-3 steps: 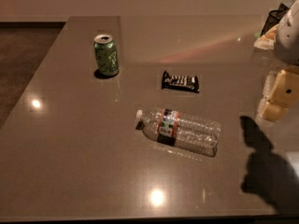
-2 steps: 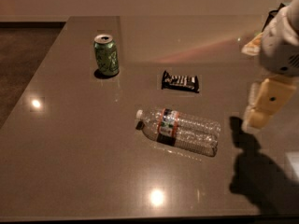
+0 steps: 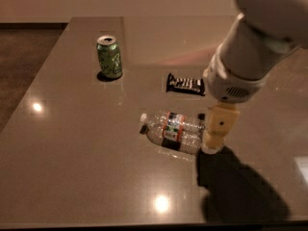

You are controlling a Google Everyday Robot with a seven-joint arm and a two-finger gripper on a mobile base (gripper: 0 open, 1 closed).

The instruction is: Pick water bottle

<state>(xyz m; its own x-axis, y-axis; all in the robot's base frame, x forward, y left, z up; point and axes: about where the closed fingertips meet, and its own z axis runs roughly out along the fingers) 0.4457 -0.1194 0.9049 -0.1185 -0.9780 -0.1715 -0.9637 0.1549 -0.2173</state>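
Note:
The water bottle (image 3: 172, 130) lies on its side in the middle of the table (image 3: 72, 167). It is clear ribbed plastic with a white cap pointing left and an orange, green and dark label band. My gripper (image 3: 215, 137) hangs from the white arm at the bottle's right end, low over the table and in front of the bottle's base. The gripper hides that end of the bottle.
A green soda can (image 3: 109, 57) stands upright at the back left. A dark snack bar (image 3: 185, 84) lies behind the bottle. The arm's shadow (image 3: 240, 189) falls on the table at the front right. The table's left edge borders a dark floor.
The arm has swung in from the right edge toward the left and down, and the gripper now stands at the bottle's right end. The bottle, can and snack bar have not moved.

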